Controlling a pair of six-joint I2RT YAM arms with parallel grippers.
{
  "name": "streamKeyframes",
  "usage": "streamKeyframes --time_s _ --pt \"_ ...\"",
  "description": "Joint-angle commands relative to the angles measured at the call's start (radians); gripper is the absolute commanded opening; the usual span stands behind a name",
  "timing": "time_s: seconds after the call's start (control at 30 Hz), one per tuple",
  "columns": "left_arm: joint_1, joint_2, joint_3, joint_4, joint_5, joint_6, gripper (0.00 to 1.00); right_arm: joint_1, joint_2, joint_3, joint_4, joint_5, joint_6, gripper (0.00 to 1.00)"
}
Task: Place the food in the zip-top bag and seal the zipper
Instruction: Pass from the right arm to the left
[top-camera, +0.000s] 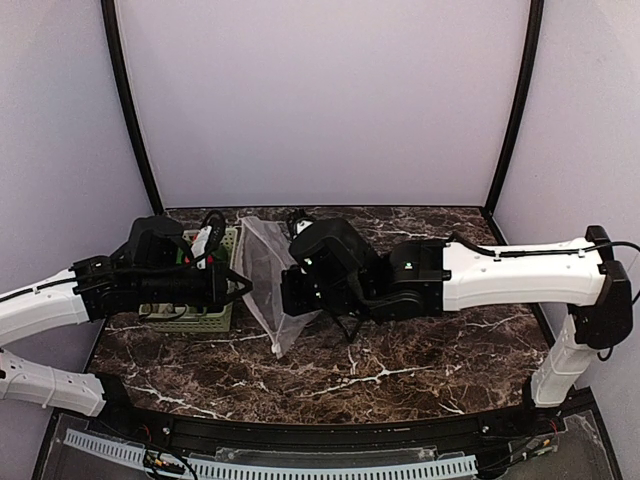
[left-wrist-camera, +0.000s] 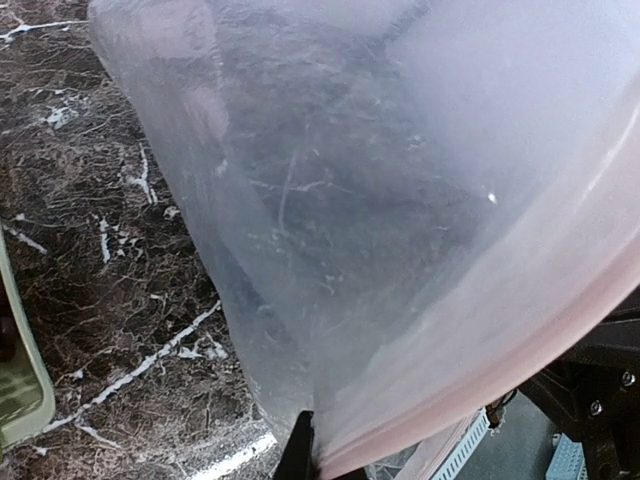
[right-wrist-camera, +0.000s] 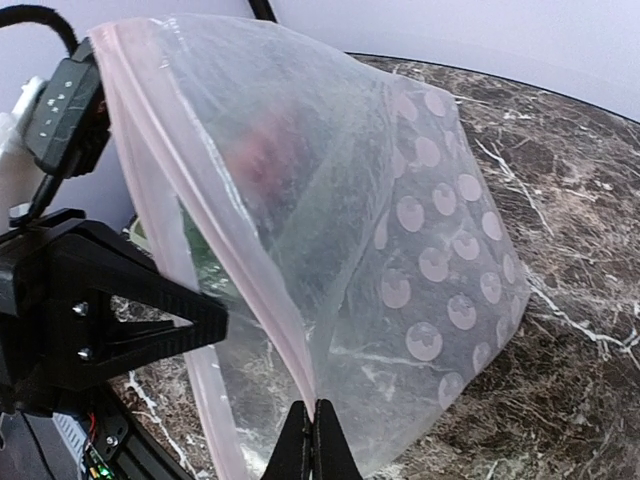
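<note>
Holding clear, white-dotted plastic zip-top bag (top-camera: 265, 275) aloft between the arms over dark marble counter (top-camera: 420, 350); left fingers (left-wrist-camera: 298, 455) and right fingers (right-wrist-camera: 305, 450) each pinched shut on its pink zipper (right-wrist-camera: 135, 120) rim; best drawn apart evenly, untwisted, to gape the mouth; long axis near upright, lowest corner pointing down at counter.

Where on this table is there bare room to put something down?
Free: near strip of the table, in front of the zip-top bag and right arm; also the back right corner behind that arm. Crowded: basket and bag, at left.
</note>
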Motion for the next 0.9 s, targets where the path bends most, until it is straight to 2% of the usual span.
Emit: streamKeyframes --time_s 0.0,0.17,0.4,0.6,0.87 --pt "-0.003 -0.034 0.028 -0.095 -0.09 0.018 0.01 -0.003 -0.032 0.021 -0.132 0.133 0.053 0.0" --pt "-0.004 -0.051 0.055 -0.145 -0.168 0.053 0.01 -0.021 -0.045 0.052 -0.247 0.213 0.097 0.0" --pt "-0.004 0.023 0.264 -0.237 -0.186 0.197 0.01 -0.062 -0.082 0.109 -0.239 0.225 0.047 0.0" --pt "-0.004 0.055 0.374 -0.274 -0.161 0.25 0.01 -0.111 -0.141 0.014 -0.124 0.11 0.062 0.0" --pt "-0.004 0.069 0.302 -0.238 -0.028 0.22 0.01 -0.123 -0.147 -0.135 -0.036 -0.062 0.164 0.0"
